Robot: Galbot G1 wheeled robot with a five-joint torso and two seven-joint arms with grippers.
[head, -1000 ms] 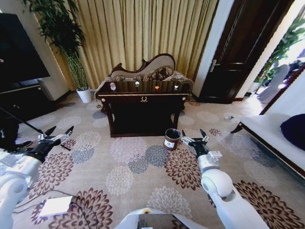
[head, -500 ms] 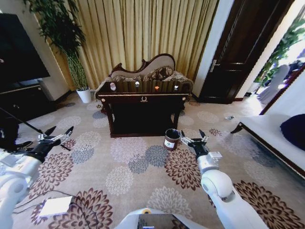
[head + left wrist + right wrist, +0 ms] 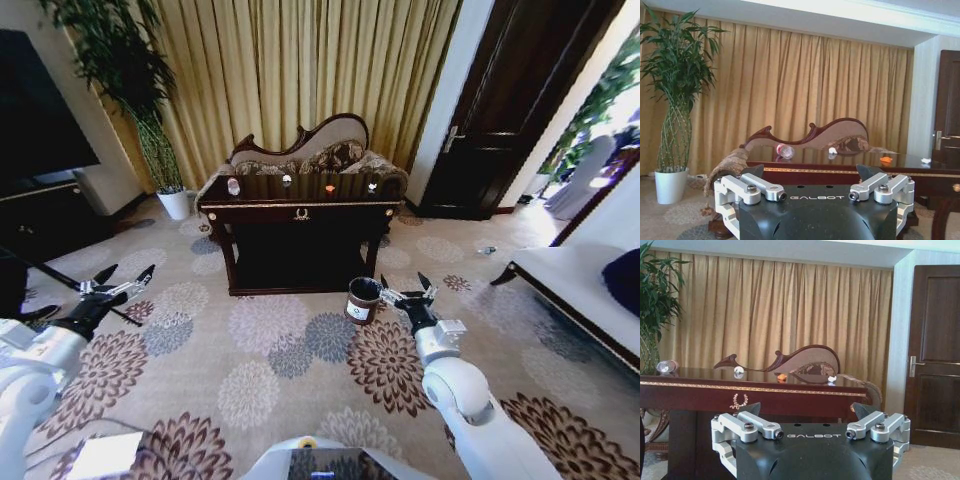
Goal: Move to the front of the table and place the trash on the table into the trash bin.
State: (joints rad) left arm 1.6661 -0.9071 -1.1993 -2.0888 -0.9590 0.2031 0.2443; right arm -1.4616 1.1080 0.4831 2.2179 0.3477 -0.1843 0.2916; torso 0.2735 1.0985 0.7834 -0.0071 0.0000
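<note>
The robot is at the driving step. It faces the table (image 3: 300, 212) from a little way back on the flowered carpet (image 3: 270, 340), and nothing has been picked up yet. I think the next move calls for rolling closer, until the tabletop is within reach of an arm.

The trash sits on the tabletop. The bottle (image 3: 234, 186) is at the left end. In the left wrist view it lies on its side, with its long way running along the tabletop and its red cap toward that left end. 3 tiny scraps lie apart from it in a row: a white scrap (image 3: 287, 179), an orange scrap (image 3: 329, 185) and another white scrap (image 3: 371, 185) at the right end.

The trash bin (image 3: 362, 299) stands upright on the carpet, in front of the table's right leg and just beside the right gripper (image 3: 409, 290).

The left gripper (image 3: 118, 282) is held higher than the tabletop on the left. Both have jaws spread wide and hold nothing
</note>
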